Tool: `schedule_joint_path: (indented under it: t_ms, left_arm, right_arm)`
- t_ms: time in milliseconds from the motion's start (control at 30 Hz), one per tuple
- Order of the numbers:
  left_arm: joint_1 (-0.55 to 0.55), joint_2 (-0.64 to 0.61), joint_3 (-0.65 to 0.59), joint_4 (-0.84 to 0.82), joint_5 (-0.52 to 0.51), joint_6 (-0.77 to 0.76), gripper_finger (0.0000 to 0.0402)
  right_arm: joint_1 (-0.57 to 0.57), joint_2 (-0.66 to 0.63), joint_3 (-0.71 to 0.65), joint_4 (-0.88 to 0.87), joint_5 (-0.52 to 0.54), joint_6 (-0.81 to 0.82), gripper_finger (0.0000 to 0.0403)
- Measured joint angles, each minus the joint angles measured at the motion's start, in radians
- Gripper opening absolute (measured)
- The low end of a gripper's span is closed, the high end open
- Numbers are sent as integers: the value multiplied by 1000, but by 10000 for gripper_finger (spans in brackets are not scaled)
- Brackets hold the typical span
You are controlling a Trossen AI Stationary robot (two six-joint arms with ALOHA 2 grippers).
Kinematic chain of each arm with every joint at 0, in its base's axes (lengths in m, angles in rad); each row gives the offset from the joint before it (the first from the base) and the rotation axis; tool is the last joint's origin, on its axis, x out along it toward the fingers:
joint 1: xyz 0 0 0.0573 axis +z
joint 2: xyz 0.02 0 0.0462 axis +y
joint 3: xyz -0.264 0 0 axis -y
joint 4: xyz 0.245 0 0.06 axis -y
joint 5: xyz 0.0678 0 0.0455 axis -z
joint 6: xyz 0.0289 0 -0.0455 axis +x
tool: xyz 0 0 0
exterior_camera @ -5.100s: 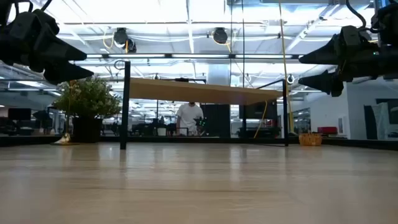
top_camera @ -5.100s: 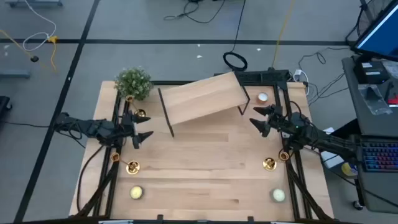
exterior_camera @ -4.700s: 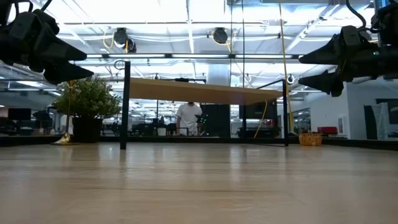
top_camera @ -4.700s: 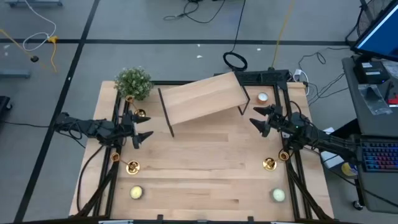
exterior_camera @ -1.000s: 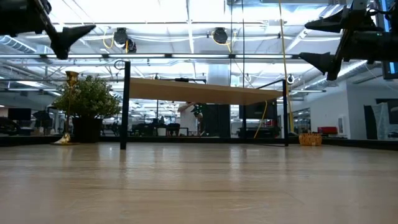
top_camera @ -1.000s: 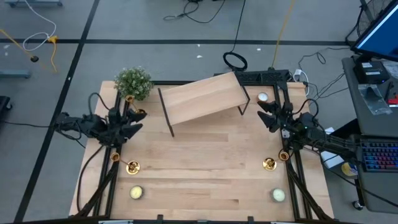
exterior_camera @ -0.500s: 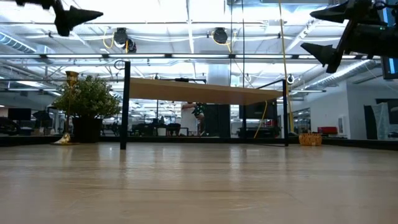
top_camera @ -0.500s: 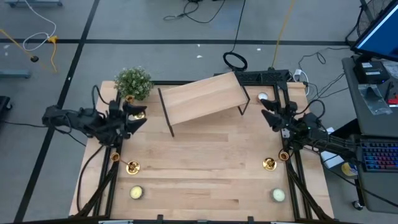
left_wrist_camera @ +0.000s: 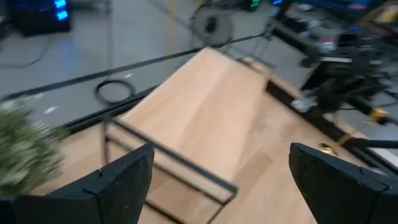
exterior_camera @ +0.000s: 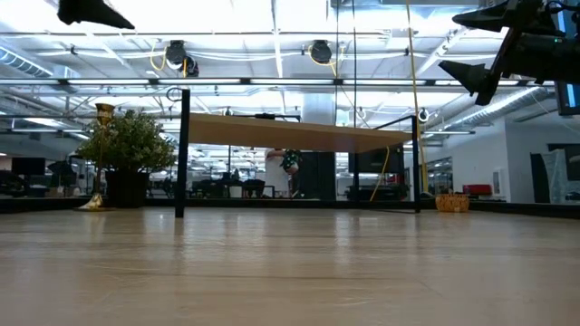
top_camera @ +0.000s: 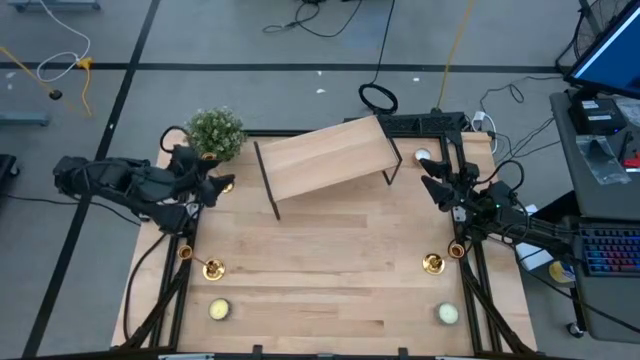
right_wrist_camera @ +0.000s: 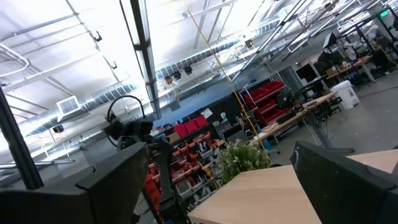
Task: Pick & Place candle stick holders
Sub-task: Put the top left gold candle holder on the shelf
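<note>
Three gold candle stick holders stand upright on their round bases on the wooden table: one at the far left by the plant (top_camera: pixel 224 184), also in the low view (exterior_camera: pixel 102 154), one at the near left (top_camera: pixel 212 268) and one at the near right (top_camera: pixel 432 264). My left gripper (top_camera: pixel 208 174) is open and empty, high above the table's far left, just left of the first holder. In its wrist view (left_wrist_camera: pixel 221 186) it looks over the wooden shelf. My right gripper (top_camera: pixel 432 176) is open and empty, high at the far right; its wrist view (right_wrist_camera: pixel 230 186) looks across toward the plant.
A raised wooden shelf (top_camera: pixel 325 158) on black legs stands at the far middle. A small potted plant (top_camera: pixel 214 131) sits at the far left corner. Tealight discs lie at the near left (top_camera: pixel 219 310), near right (top_camera: pixel 447 314) and far right (top_camera: pixel 421 156).
My left gripper has risen and drawn back toward the table's far left, near the plant, going out of the low view's top. My right gripper has risen a little and edged toward the far edge. Both stay open. The holders have kept still.
</note>
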Motion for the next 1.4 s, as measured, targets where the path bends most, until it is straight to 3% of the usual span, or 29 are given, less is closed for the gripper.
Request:
schedule_joint_path:
  t_ms: [367, 633, 833, 1100, 1400]
  left_arm:
    - [26, 13, 22, -53, 87, -38, 365]
    - [48, 31, 22, -52, 73, -124, 365]
    - [127, 97, 22, -135, 118, -216, 365]
    - [291, 233, 22, -408, 323, -390, 365]
    - [408, 284, 77, -514, 307, -426, 365]
  right_arm:
    - [0, 0, 0, 0, 0, 0, 380]
    - [0, 0, 0, 0, 0, 0, 380]
    - [0, 0, 0, 0, 0, 0, 380]
    - [0, 0, 0, 0, 0, 0, 380]
    - [0, 0, 0, 0, 4, 0, 380]
